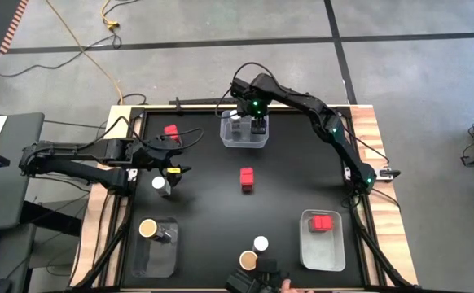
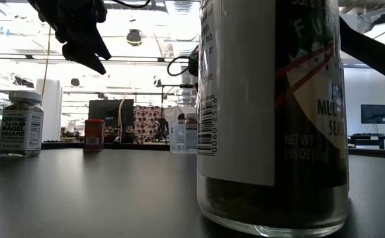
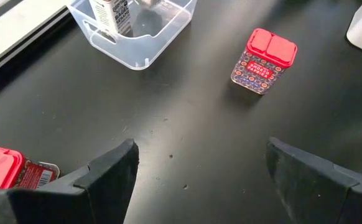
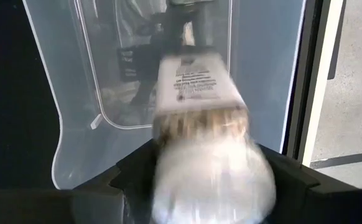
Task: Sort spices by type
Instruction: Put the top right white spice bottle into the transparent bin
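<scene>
The right gripper (image 1: 257,124) hangs over the clear bin (image 1: 244,140) at the upper middle of the high view, its fingers part open around a white-lidded spice jar (image 4: 199,118). In the right wrist view that jar fills the centre: clear glass, a white label with dark print, pale seeds inside, blurred near the lens. A second jar (image 1: 234,124) stands in the same bin.

The left gripper (image 1: 172,163) hovers at the left middle of the high view, fingers spread wide and holding nothing. Just below it stands a white-lidded jar (image 1: 160,185), and above it a red boxy tin (image 1: 172,131). Another red tin (image 1: 247,178) with a patterned side and a split red lid sits at the table's centre.

At the lower right, a bin (image 1: 322,252) holds a red tin (image 1: 324,221). At the lower left, a bin (image 1: 157,256) holds a tan-lidded jar (image 1: 147,228). Near the bottom edge stand a white-lidded jar (image 1: 261,242) and a tan-lidded jar (image 1: 247,260), the latter looming dark-labelled in the low view
</scene>
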Available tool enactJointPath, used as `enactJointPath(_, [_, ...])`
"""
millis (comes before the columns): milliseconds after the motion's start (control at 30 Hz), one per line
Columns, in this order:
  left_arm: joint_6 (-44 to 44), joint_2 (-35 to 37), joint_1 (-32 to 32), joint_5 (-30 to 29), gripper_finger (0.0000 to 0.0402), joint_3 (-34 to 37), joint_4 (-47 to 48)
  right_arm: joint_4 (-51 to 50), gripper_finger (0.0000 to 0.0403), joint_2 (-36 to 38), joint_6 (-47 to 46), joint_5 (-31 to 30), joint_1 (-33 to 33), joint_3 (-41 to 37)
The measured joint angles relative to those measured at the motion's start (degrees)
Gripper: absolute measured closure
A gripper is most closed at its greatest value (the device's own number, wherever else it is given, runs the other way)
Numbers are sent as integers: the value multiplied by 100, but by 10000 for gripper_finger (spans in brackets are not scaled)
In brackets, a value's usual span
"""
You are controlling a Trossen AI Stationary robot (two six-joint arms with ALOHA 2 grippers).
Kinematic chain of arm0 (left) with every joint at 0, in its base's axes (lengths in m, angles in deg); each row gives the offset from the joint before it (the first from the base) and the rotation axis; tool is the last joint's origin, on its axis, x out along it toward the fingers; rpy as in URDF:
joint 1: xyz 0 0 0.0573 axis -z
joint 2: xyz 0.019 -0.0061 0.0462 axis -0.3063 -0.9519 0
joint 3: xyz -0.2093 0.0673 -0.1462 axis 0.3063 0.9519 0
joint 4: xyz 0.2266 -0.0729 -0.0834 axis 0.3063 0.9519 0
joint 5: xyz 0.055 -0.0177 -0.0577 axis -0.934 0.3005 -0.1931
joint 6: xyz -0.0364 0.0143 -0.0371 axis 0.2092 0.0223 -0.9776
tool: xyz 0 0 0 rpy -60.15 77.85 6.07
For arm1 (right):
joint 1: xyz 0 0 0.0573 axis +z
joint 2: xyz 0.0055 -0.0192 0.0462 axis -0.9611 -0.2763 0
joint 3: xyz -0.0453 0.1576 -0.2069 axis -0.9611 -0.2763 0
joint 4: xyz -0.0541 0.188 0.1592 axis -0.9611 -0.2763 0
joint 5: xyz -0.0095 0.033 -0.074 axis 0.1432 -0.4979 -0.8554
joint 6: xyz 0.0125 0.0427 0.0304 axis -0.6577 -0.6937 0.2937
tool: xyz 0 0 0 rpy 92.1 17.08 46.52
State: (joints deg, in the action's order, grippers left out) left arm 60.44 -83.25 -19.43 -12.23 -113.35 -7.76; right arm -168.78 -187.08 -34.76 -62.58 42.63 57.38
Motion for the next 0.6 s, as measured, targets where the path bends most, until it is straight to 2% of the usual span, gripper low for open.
enactJointPath(600, [0, 1, 0, 0, 68, 0, 2, 166, 142, 217, -13, -2, -43, 0])
